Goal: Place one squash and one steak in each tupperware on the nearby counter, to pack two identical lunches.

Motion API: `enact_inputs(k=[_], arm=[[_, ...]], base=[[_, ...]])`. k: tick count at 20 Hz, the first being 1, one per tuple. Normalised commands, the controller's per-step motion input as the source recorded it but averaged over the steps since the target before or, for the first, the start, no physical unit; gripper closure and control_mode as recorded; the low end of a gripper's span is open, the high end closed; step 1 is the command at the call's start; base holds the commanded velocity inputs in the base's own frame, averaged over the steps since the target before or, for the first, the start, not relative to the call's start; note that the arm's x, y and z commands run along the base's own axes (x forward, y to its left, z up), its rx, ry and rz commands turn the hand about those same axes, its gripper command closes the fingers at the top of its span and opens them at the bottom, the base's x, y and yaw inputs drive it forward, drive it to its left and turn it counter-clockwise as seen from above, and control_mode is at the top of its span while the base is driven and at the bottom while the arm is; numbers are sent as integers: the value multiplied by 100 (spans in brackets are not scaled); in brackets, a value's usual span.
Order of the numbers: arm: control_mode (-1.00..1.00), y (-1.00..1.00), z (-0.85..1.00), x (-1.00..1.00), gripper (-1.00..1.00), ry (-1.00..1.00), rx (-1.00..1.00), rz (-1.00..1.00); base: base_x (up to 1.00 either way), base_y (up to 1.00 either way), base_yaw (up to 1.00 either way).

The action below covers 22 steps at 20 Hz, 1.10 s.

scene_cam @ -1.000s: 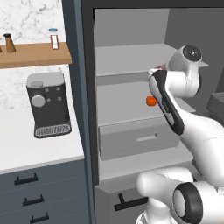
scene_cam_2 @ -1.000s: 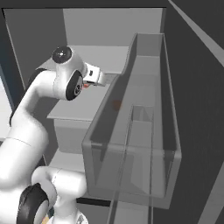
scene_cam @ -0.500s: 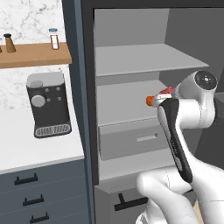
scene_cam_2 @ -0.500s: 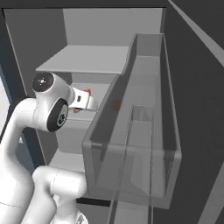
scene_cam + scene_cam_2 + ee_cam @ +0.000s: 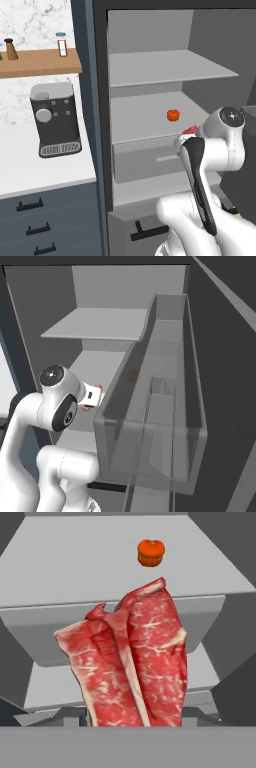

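Note:
A raw red steak [image 5: 131,667] with cream fat lines hangs upright in the middle of the hand view, and my gripper [image 5: 188,134] is shut on it in front of the open fridge. A red edge of the steak [image 5: 99,389] peeks past the hand in the right base view. One round orange-red squash [image 5: 172,115] sits on the fridge's middle shelf [image 5: 145,120], farther in than the steak, also visible as the squash [image 5: 151,552] near the top of the hand view. The white counter [image 5: 30,175] lies left of the fridge. The tupperware is out of view.
A black coffee machine [image 5: 54,120] stands on the counter, with a wooden wall shelf [image 5: 37,62] carrying small bottles above it. The fridge drawer [image 5: 150,162] sits under the middle shelf. The open door's transparent bins [image 5: 160,416] stand close on my right.
The hand has dropped lower and drawn back out of the fridge with the steak still gripped. The squash on the shelf, earlier beside the hand, now stands apart from it.

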Motion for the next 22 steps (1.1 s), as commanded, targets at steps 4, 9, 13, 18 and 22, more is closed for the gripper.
enact_inputs(k=[4,9,13,18,22], arm=[[-100,0,-22,-6,100,0,0,0],[100,0,-18,-49,100,0,0,0],[100,0,0,0,100,0,0,0],[100,0,0,0,100,0,0,0],[100,0,0,0,100,0,0,0]], base=[[0,0,0],[-20,2,0],[-98,50,2],[-75,100,5],[-38,100,8]])
